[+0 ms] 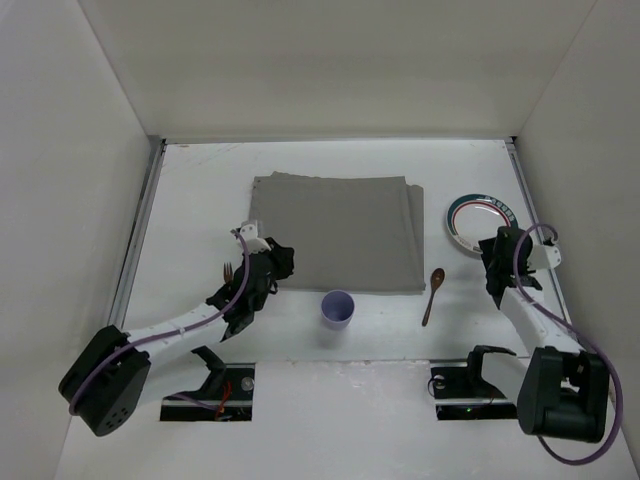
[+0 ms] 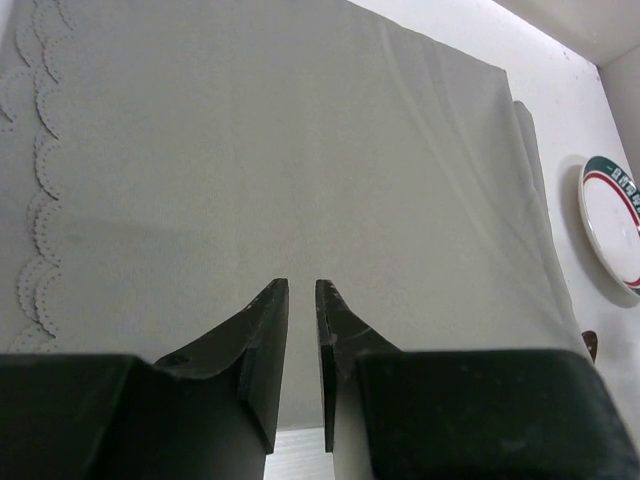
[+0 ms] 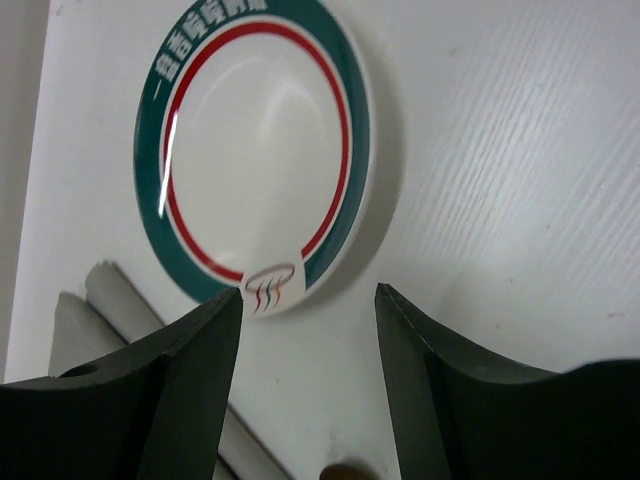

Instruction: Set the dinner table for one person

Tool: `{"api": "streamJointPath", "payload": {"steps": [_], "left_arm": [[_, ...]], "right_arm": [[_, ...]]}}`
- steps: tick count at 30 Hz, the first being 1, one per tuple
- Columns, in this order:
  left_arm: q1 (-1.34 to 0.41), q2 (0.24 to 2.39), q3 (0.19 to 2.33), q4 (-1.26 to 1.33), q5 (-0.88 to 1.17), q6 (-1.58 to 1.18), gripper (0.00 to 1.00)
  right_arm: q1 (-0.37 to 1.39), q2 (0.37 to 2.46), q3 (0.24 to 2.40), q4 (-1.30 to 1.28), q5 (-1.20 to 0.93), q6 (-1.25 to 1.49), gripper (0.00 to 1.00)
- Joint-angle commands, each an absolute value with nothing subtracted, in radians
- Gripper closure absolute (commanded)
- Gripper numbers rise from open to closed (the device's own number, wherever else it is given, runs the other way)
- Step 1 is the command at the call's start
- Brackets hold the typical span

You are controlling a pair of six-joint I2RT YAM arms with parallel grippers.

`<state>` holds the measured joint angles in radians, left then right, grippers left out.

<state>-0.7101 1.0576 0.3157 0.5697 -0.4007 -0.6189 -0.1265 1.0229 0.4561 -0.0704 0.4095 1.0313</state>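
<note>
White walls boxed in the dinner table [image 1: 200, 190], grey mat [image 1: 340, 232] lying mid-table. Left gripper [image 2: 302, 290] hovered over the mat's near edge, jaws nearly closed, empty. Right gripper [image 3: 308, 300] was open, empty, beside the plate [image 3: 255, 150].

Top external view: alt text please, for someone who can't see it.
A grey cloth mat lies mid-table on the white dinner table; the left gripper sits at its near-left corner, the right gripper by a green-and-red-rimmed plate right of the mat. Along the near edge: fork, lilac cup, brown spoon.
</note>
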Motion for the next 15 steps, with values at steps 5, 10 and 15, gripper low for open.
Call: {"api": "streamJointPath", "payload": {"steps": [5, 10, 15], "left_arm": [[-0.690, 1.108, 0.310, 0.664, -0.345, -0.663, 0.82], [-0.685, 1.106, 0.304, 0.673, -0.337, -0.667, 0.81], [-0.673, 1.120, 0.302, 0.680, -0.337, -0.672, 0.81]], "right_arm": [[-0.254, 1.222, 0.460, 0.169, 0.261, 1.101, 0.39], [-0.303, 1.351, 0.477, 0.244, 0.195, 1.115, 0.44], [-0.340, 1.411, 0.471, 0.308, 0.161, 1.129, 0.51]]}}
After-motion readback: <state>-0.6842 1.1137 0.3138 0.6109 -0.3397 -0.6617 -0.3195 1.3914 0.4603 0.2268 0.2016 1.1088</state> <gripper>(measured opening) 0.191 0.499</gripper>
